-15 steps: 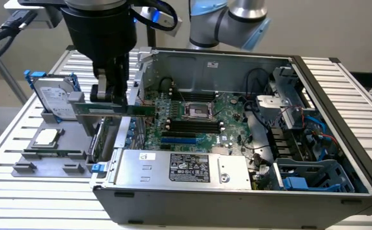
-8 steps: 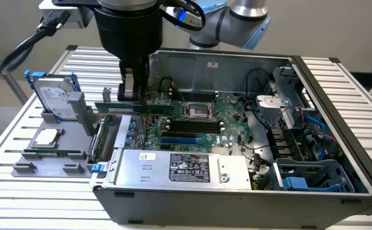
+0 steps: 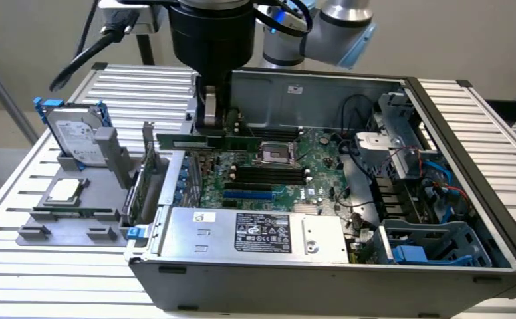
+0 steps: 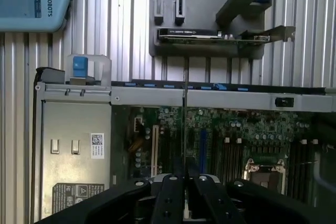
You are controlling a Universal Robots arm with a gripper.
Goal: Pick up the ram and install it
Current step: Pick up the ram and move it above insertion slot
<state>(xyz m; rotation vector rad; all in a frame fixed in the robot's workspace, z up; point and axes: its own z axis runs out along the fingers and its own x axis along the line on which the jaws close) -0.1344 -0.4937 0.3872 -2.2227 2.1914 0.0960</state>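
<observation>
Over the motherboard (image 3: pixel 271 178), ram (image 3: pixel 180 141) clamped in end effector (image 3: pixel 213 128)

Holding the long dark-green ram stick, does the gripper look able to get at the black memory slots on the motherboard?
Probably yes. The grey metal computer case lies open, the gripper holds the long dark-green ram stick above the green motherboard, and nothing covers the black memory slots.

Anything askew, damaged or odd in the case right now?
Nothing stands out. The gripper holds the ram level over the open case, roughly parallel to the memory slots on the motherboard. No visible damage or spills.
</observation>
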